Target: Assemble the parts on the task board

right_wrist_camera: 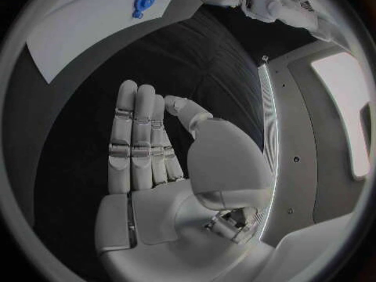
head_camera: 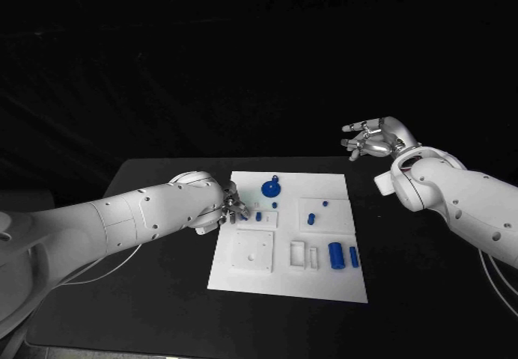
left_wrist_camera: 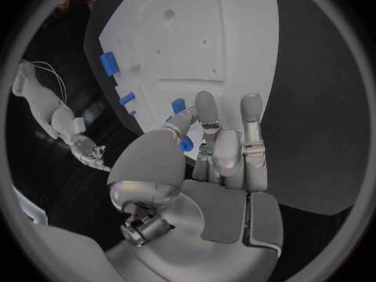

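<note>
- Nearest the head camera, the left white arm crosses the black counter (head_camera: 129,299), and its silver left robot hand (head_camera: 229,206) sits at the left edge of the flat white plastic task board (head_camera: 324,284).
- Left robot hand state: in the left wrist view its fingers (left_wrist_camera: 205,109) curl over a small blue part (left_wrist_camera: 185,145) at the board edge; whether they actually pinch it cannot be told.
- Right robot hand (head_camera: 370,139): raised well clear of the board beyond its far right corner, fingers spread, holding nothing.
- Step in hand, by judgement: picking or seating a small piece near the upper-left square recess.
- Next move calls for a confirmed pinch and alignment with its socket.
- Orientation: two blue cylindrical pegs (head_camera: 343,255) lie side by side in the lower right of the board, long axes running near-to-far; the round blue disc with a tab (head_camera: 272,187) lies flat near the far edge, tab pointing away from the robot.
</note>
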Action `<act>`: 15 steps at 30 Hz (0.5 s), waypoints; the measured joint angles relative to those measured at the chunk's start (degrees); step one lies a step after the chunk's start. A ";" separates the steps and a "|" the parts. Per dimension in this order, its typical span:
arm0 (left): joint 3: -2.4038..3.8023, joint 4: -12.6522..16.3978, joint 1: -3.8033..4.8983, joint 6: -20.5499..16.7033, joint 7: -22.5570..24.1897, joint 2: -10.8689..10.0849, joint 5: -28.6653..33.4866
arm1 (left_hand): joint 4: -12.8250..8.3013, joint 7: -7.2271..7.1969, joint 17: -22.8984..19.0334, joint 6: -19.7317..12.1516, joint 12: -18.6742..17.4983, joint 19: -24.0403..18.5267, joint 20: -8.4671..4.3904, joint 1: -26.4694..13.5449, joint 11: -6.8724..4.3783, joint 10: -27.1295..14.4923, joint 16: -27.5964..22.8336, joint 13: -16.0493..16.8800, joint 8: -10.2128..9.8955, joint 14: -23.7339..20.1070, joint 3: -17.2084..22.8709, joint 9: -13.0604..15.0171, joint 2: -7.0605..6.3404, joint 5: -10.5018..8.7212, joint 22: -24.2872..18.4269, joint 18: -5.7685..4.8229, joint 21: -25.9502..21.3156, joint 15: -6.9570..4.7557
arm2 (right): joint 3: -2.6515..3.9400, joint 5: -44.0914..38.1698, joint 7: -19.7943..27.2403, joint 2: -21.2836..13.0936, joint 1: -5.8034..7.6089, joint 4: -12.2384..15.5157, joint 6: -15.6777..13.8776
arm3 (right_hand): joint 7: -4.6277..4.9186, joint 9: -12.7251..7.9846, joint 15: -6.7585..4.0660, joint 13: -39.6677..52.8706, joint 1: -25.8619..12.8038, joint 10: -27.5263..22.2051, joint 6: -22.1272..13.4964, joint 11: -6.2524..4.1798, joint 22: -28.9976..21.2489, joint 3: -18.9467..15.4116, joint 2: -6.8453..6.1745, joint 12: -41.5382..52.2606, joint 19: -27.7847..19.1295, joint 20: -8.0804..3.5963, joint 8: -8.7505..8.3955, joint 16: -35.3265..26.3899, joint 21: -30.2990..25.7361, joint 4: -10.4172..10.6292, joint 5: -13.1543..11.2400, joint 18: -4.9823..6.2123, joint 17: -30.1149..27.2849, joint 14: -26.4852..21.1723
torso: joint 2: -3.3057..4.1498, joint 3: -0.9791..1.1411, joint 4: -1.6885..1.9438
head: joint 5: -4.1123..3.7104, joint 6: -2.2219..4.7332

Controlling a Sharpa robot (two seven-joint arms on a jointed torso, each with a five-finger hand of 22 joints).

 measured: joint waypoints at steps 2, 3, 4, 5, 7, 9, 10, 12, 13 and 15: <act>0.00 0.00 -0.01 0.06 0.05 0.02 -0.12 | 0.12 0.00 0.14 0.00 0.22 0.00 0.00 -0.01 0.00 0.00 0.00 0.08 0.12 0.00 0.13 0.16 -0.01 0.29 0.00 0.00 0.00 0.01 | 0.00 0.00 0.00 0.02 0.00 0.00 0.00 | 0.00 0.00 0.00 0.00 0.00 0.00 0.00 0.00 0.00 0.00 0.00 0.00 0.00 0.00 0.00 0.00 0.00 0.00 0.00 0.00 0.00 0.00 | -0.01 0.01 0.00 | -0.01 0.00; -0.01 0.01 -0.01 0.09 0.07 0.03 -0.17 | 0.26 0.00 0.14 0.00 0.22 0.00 0.00 -0.05 0.01 0.00 0.00 0.08 0.18 0.01 0.28 0.21 0.00 0.38 0.00 0.00 0.00 0.01 | 0.00 0.00 0.00 0.03 0.00 0.00 0.01 | 0.01 0.00 0.00 0.00 0.00 0.00 0.01 0.00 0.00 0.00 0.00 0.00 0.00 0.00 0.00 0.00 0.00 0.00 0.00 0.00 0.00 0.00 | -0.02 0.02 0.00 | -0.01 0.00; -0.01 0.01 -0.01 0.12 0.08 0.03 -0.19 | 0.30 0.00 0.14 0.00 0.22 0.00 0.00 -0.07 0.01 0.00 0.00 0.08 0.18 0.01 0.32 0.22 -0.01 0.38 0.00 0.00 0.00 0.01 | 0.00 0.00 0.00 0.04 0.00 0.00 0.01 | 0.01 0.00 0.00 0.00 0.00 0.00 0.01 0.00 0.00 0.00 0.00 0.00 0.00 0.00 0.00 0.00 0.00 0.00 0.00 0.00 0.00 0.00 | -0.02 0.03 0.00 | -0.01 0.00; -0.01 0.01 -0.01 0.17 0.09 0.04 -0.24 | 0.38 0.00 0.14 0.00 0.22 0.00 0.00 -0.43 0.01 0.01 0.00 0.08 0.22 0.01 0.43 0.28 -0.08 0.39 0.00 0.00 0.00 0.02 | 0.00 0.00 0.00 0.07 0.00 -0.01 0.01 | 0.02 0.00 0.00 0.00 0.00 0.00 0.02 0.00 0.00 0.00 0.00 0.00 0.00 0.00 0.00 0.00 0.00 0.00 0.00 0.00 0.00 0.00 | -0.02 0.03 0.00 | -0.01 0.00; -0.01 0.01 0.00 0.25 0.09 0.04 -0.30 | 0.36 0.00 0.12 0.00 0.22 0.00 0.00 -0.75 0.01 0.01 0.00 0.08 0.23 0.02 0.46 0.33 -0.08 0.40 0.00 0.00 0.21 0.02 | 0.00 0.00 0.00 0.13 0.00 -0.03 0.02 | 0.03 0.00 0.00 0.00 0.00 0.00 0.02 0.00 0.00 0.00 0.00 0.00 0.00 0.00 0.00 0.00 0.00 0.00 0.00 0.00 0.00 0.00 | -0.02 0.03 0.00 | -0.01 0.00; -0.01 0.01 0.01 0.36 0.10 0.05 -0.36 | -0.01 0.00 0.04 0.00 0.22 0.00 0.00 -1.14 0.01 0.01 0.00 0.08 0.24 0.02 0.91 0.37 -0.11 0.42 -0.01 0.00 0.21 0.03 | 0.00 0.00 0.00 0.22 0.00 -0.05 0.03 | 0.03 -0.01 0.00 0.00 0.00 0.00 0.03 0.00 0.00 0.00 0.00 0.00 0.00 0.00 0.00 0.00 0.00 0.00 0.00 0.00 0.00 0.00 | -0.02 0.03 0.00 | -0.02 0.03; -0.01 0.01 0.01 0.39 0.10 0.06 -0.38 | 0.02 0.00 0.02 0.00 0.22 0.00 0.00 -1.14 0.01 0.01 0.00 0.08 0.24 0.02 0.94 0.38 -0.11 0.42 -0.01 0.00 0.21 0.03 | 0.00 0.00 0.00 0.25 0.00 -0.06 0.03 | 0.04 0.00 0.00 0.00 0.00 0.00 0.04 0.00 0.00 0.00 0.00 0.00 0.00 0.00 0.00 0.00 0.00 0.00 0.00 0.00 0.00 0.00 | -0.02 0.03 0.01 | -0.03 0.05; -0.01 0.01 0.03 0.44 0.10 0.07 -0.43 | -0.05 0.00 -0.06 0.01 0.22 0.00 0.00 -1.60 0.01 0.01 0.00 0.08 0.24 0.08 1.02 0.40 -0.48 0.17 -0.01 0.00 0.21 0.09 | 0.00 -0.01 0.00 0.30 0.00 -0.07 0.05 | 0.06 -0.01 0.00 0.00 0.00 0.00 0.06 0.00 0.00 0.00 0.00 0.00 0.00 0.00 0.00 0.00 0.00 0.00 0.00 0.00 0.00 0.00 | -0.02 0.03 0.02 | -0.06 0.07; -0.01 0.01 0.03 0.46 0.10 0.07 -0.45 | -0.05 0.00 -0.14 0.01 0.22 0.00 0.00 -1.72 0.01 0.01 0.00 0.08 0.24 0.08 1.03 0.41 -0.60 -0.08 -0.01 0.00 0.21 0.09 | 0.00 -0.01 0.00 0.31 0.00 -0.08 0.05 | 0.06 -0.01 0.00 0.00 0.00 0.01 0.06 0.01 0.00 0.00 0.00 0.00 0.00 0.00 0.00 0.00 0.00 0.00 0.00 0.01 0.00 0.00 | -0.02 0.03 0.02 | -0.07 0.09; -0.01 0.00 0.04 0.51 0.10 0.08 -0.48 | 0.54 0.00 -0.19 0.02 0.22 0.00 0.00 -1.98 0.01 0.01 0.00 0.05 0.32 0.08 0.75 0.45 -0.80 -0.41 -0.01 0.00 0.20 0.10 | 0.00 -0.01 0.00 0.33 0.00 -0.10 0.06 | 0.07 -0.01 0.00 0.00 0.00 0.01 0.07 0.01 -0.03 0.00 0.00 0.00 0.00 0.00 0.00 0.00 0.00 0.00 0.00 0.00 0.00 0.00 | -0.02 0.03 0.02 | -0.08 0.13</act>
